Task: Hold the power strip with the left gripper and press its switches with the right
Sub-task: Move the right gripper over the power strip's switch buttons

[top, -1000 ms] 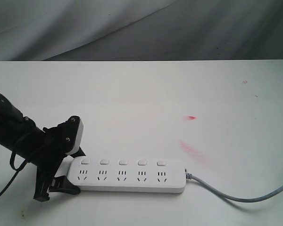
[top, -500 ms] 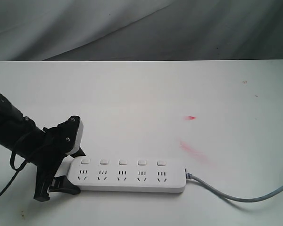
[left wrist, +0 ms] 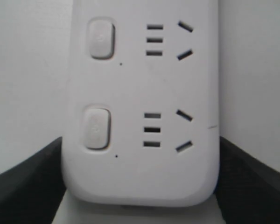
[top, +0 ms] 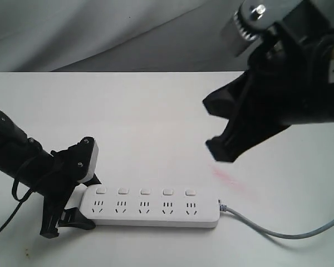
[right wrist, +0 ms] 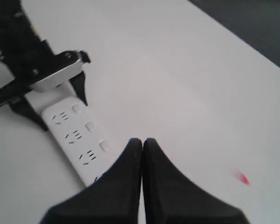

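The white power strip (top: 150,207) lies flat near the table's front edge, with its grey cord (top: 267,229) trailing off to the right. Its switches (top: 145,191) run in a row above the sockets. My left gripper (top: 84,201) is shut across the strip's left end. In the left wrist view its black fingers (left wrist: 30,182) press both long sides of the power strip (left wrist: 140,84), next to two switches (left wrist: 97,128). My right gripper (top: 218,151) hangs shut above and behind the strip's right half, apart from it. In the right wrist view the right gripper (right wrist: 142,141) has its tips together, and the power strip (right wrist: 79,140) lies below.
A red smear (top: 229,178) marks the white table (top: 156,111) just behind the strip's right end. Another red spot (right wrist: 242,178) shows in the right wrist view. Grey cloth (top: 100,33) hangs behind the table's far edge.
The right arm has come into the exterior view from the upper right and now hangs over the table. The left gripper and the power strip have not moved.
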